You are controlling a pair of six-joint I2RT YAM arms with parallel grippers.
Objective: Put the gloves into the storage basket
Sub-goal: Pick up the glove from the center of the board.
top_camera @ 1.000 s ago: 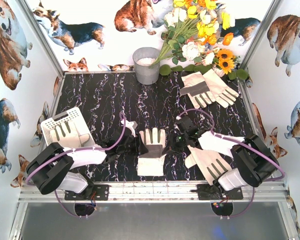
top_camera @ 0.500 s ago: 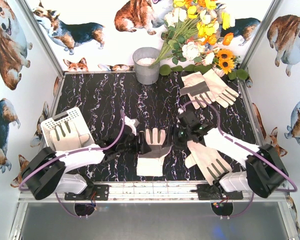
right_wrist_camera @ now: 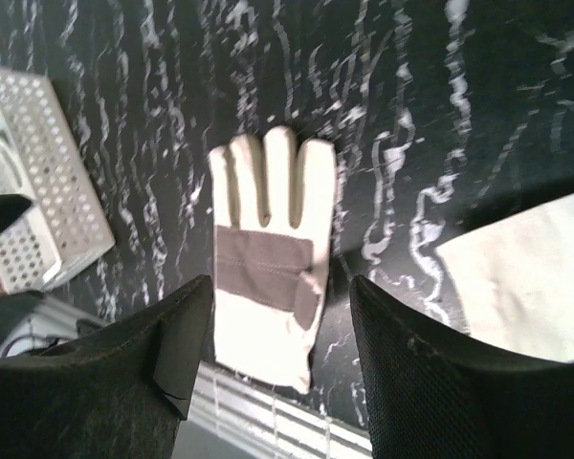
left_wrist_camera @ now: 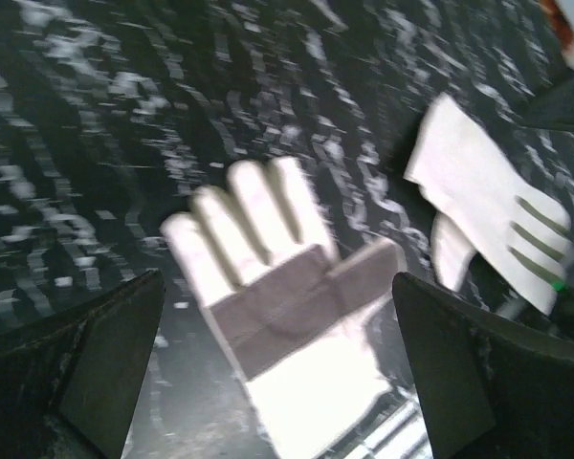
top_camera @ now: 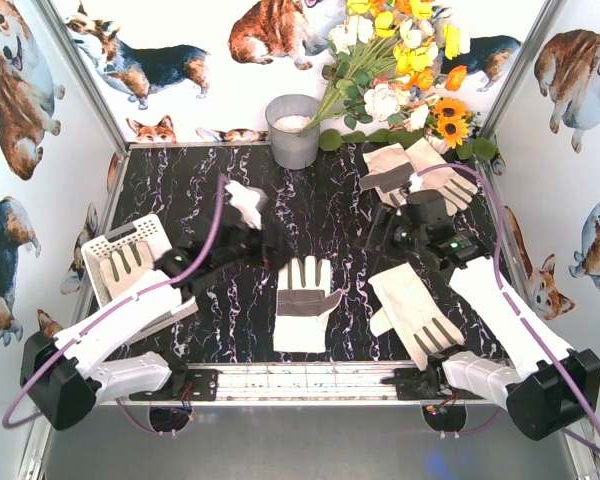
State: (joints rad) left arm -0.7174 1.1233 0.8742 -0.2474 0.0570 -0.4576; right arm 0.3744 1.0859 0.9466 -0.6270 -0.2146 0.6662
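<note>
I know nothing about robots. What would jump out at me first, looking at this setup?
Corgi pictures cover the walls, and a bright bouquet sits at the back beside a grey bucket. On the black marbled table lie cream work gloves: a middle glove, a near-right glove and a far-right pair. Another glove sits in the white basket on the left.

We find the storage basket (top_camera: 108,242) at the bench's (top_camera: 170,180) left, one glove (top_camera: 130,266) in it; the middle glove (top_camera: 305,305) and right glove (top_camera: 415,315) lie up front, a glove pair (top_camera: 392,160) behind at right.
</note>
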